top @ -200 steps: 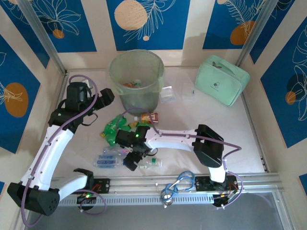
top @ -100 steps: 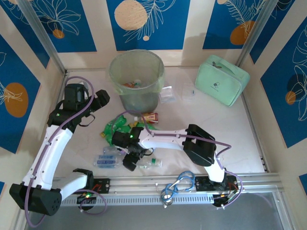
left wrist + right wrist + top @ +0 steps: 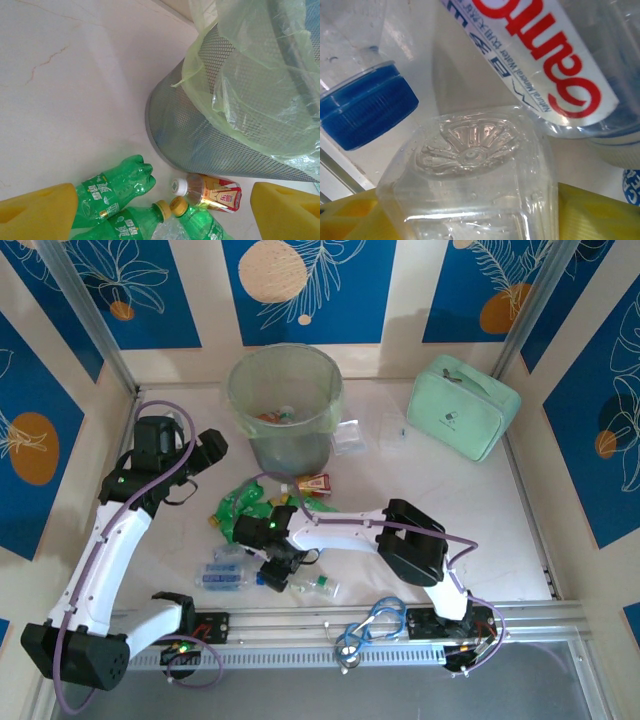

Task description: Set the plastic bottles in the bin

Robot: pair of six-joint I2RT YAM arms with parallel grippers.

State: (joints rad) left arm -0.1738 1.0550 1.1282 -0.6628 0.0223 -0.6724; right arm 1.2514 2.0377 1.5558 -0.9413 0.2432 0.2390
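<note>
The left gripper (image 3: 160,210) hangs spread wide over green bottles (image 3: 115,187) lying at the foot of the bin (image 3: 210,135). Further right, the right gripper (image 3: 470,220) is closing around a clear bottle (image 3: 480,165) beside a blue-capped bottle (image 3: 365,112) on the table (image 3: 450,510).

Blue leaf-print walls, a pale table, and bottles in green, brown and clear.

The walls (image 3: 300,280) have deep-blue panels with white leaf outlines and orange and peach discs, with cream strips between. The table (image 3: 60,100) is off-white with faint reddish veins. The bin (image 3: 210,145) is grey mesh under a translucent pale-green liner. The green bottles (image 3: 112,187) have green-and-white labels, two with yellowish caps. The brown bottle (image 3: 210,192) has a red-and-gold label and a white cap. The clear bottle (image 3: 475,170) is colourless, the cap (image 3: 365,107) beside it blue, the label (image 3: 540,55) white with red lettering. The soft case (image 3: 463,418) is mint green. The arms (image 3: 340,530) are white and black with purple cables, and the finger pads (image 3: 285,210) are yellow.
</note>
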